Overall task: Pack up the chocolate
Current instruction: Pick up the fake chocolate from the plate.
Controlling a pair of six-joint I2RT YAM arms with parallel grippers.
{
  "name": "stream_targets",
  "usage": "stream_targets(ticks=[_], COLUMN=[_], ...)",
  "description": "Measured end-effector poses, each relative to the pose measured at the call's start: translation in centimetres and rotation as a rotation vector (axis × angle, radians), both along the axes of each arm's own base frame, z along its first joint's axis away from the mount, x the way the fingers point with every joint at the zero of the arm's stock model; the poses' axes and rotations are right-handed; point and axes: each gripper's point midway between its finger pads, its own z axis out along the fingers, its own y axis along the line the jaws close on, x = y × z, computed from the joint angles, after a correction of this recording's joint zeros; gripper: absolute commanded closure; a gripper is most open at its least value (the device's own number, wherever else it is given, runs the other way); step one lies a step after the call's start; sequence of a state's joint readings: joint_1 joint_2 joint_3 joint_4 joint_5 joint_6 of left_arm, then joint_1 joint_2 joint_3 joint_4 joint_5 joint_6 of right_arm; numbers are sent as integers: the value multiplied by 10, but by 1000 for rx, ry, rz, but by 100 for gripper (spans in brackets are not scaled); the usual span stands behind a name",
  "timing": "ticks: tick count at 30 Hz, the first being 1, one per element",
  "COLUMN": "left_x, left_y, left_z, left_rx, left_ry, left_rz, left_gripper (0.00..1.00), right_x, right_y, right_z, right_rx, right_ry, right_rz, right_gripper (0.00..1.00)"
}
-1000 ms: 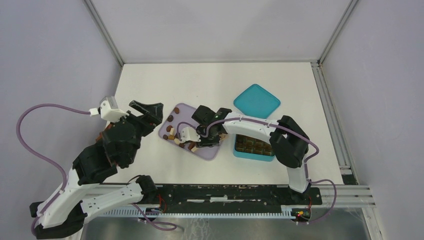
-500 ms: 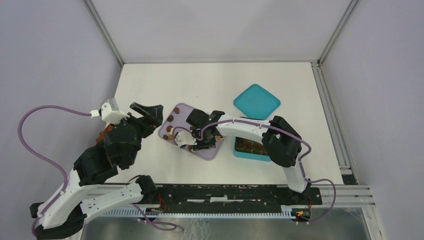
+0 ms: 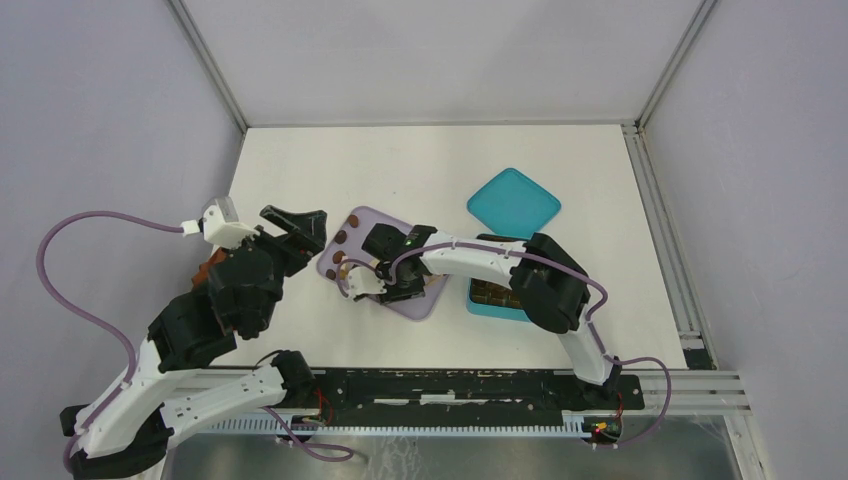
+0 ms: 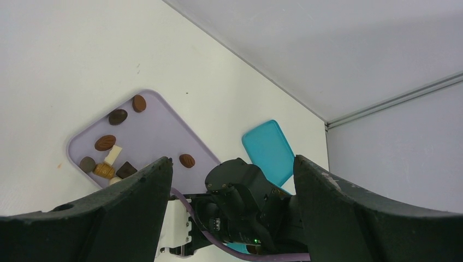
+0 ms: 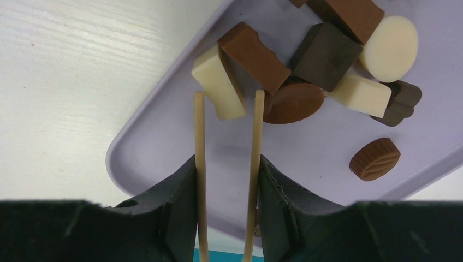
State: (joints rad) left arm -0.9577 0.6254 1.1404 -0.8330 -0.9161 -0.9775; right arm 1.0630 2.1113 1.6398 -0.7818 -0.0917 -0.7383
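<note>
Only right wrist view shows chocolate (image 5: 223, 82) inside right pincer (image 5: 229, 96).

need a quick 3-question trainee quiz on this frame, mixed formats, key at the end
1. True or false: the teal lid is closed on the teal box.
2. In the right wrist view, which piece lies between the fingertips of the right gripper? A) dark brown square B) cream-white bar C) ribbed oval
3. Short answer: what is the left gripper holding?

Key
1. False: the lid lies on the table behind the uncovered box.
2. B
3. Nothing; its jaws stand wide open, left of the lilac tray.
</note>
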Motion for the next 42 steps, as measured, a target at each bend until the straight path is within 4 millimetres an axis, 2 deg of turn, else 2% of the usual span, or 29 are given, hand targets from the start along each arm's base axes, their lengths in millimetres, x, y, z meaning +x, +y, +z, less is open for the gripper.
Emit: stream_targets(ticks=[9, 19, 24, 30, 37, 42], left_x=[-1, -1, -1, -1, 0, -1], left_y=[1, 1, 1, 1, 0, 0], left_z=[0, 0, 0, 0, 0, 0], left_rx=[-3, -3, -3, -3, -3, -3], left_ry=[-2, -1, -1, -1, -1, -1], left_rz=[0, -1, 0, -1, -1, -2], left_gripper=[14, 14, 14, 14, 14, 14], right_x=[-6, -3, -1, -2, -6, -8], right_y=[-2, -5, -5, -5, -4, -8], right_z=[-4, -13, -11, -11, -9, 6], right_rx=[-34, -82, -84, -84, -65, -22], right_ry=[-6, -18, -23, -19, 2, 28], right_rz=[22, 18, 15, 16, 20, 8], right_gripper=[55, 55, 66, 85, 87, 88])
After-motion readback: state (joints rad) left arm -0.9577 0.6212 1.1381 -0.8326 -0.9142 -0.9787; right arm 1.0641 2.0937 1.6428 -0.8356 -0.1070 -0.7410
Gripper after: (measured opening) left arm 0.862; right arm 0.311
